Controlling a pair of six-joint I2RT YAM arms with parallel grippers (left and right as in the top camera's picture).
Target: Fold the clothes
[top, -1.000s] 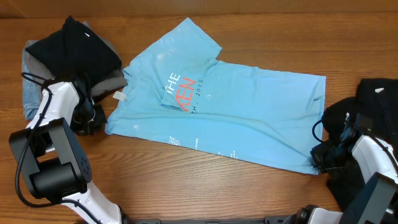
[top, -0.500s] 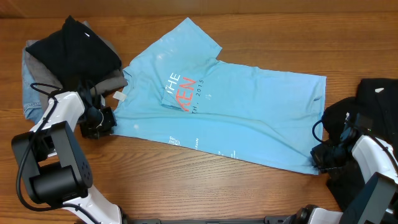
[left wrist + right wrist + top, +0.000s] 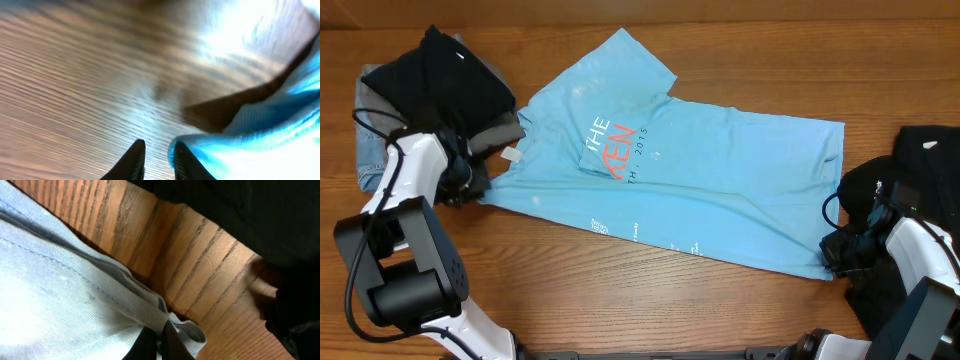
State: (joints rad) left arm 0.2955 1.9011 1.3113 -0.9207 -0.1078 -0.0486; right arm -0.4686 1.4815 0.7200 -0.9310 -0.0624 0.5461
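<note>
One light blue T-shirt (image 3: pixel 720 170) lay spread flat across the middle of the wooden table (image 3: pixel 620 310), lettering up, neck end toward the left arm. The right gripper (image 3: pixel 832 258) was pinched closed on its near right corner (hem bunched between the fingers). The left gripper (image 3: pixel 470 185) sat at the T-shirt's left corner, jaws slightly apart, bare wood in the gap. A dark clothes pile (image 3: pixel 440 80) lay beyond it; a black garment (image 3: pixel 925 160) lay at the right.
</note>
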